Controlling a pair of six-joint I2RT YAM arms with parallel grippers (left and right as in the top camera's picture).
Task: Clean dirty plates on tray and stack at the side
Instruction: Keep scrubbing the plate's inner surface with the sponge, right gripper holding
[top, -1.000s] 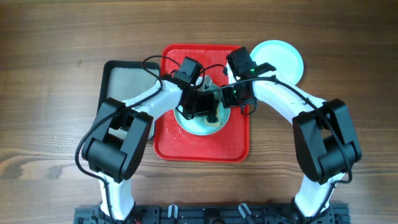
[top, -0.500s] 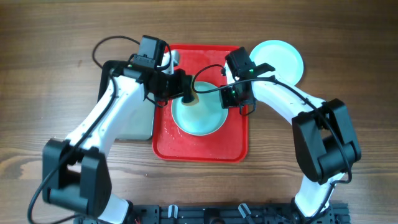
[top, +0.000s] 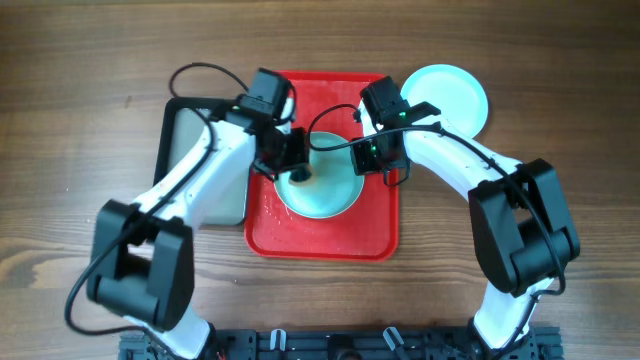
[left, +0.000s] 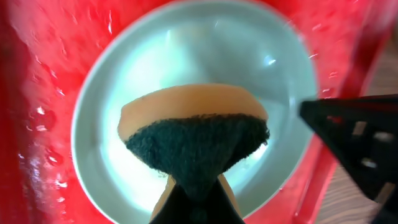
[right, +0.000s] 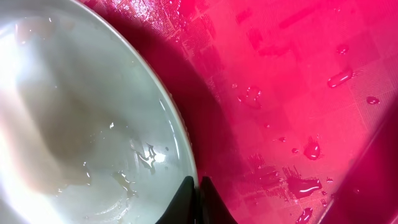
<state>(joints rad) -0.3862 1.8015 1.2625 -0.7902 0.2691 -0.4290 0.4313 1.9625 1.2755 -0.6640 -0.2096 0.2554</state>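
A pale mint-blue plate (top: 325, 192) lies on the red tray (top: 325, 235). My left gripper (top: 298, 172) is shut on an orange sponge with a dark scouring face (left: 196, 134), held above the plate (left: 186, 56). My right gripper (top: 362, 160) is shut on the plate's right rim (right: 180, 134), pinching it over the wet tray (right: 298, 81). The plate's inside (right: 74, 124) is wet with faint streaks. Another plate (top: 452, 92) lies on the table to the right of the tray, beyond my right arm.
A black tray with grey inside (top: 195, 140) lies left of the red tray, partly under my left arm. Water drops cover the red tray. Wooden table surrounds both trays.
My left arm swung out to the left over the black tray, then came back right, and the sponge now hangs over the plate's upper left. The right gripper kept its hold.
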